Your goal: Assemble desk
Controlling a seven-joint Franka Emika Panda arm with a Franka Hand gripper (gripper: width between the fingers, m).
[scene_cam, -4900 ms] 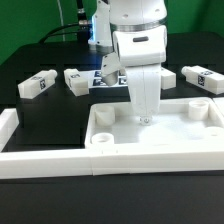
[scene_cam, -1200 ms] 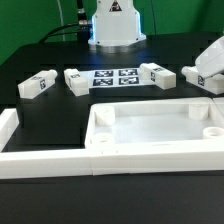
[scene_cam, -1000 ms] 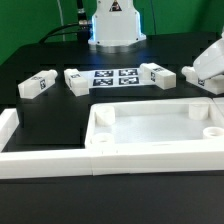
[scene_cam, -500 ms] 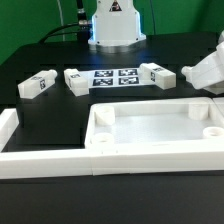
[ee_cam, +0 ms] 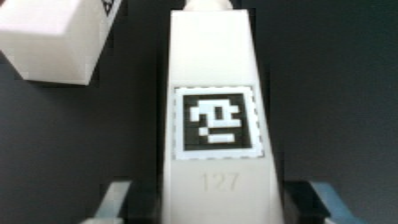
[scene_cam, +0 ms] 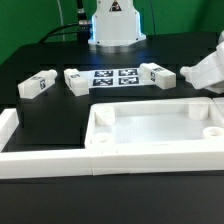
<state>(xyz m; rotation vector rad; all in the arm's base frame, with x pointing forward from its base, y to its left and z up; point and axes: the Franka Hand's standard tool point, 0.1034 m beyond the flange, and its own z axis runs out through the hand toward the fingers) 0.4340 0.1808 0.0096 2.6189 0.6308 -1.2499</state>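
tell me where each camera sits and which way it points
Exterior view: off the arm, low and opposite the robot base, facing it across the desk top; the arm shows at the exterior view's right edge.
Wrist view: on the wrist, looking down at a tagged leg on the table; both fingers flank it.
Shared: the table; probably also the nearest loose leg, likely the second leg in the wrist view.
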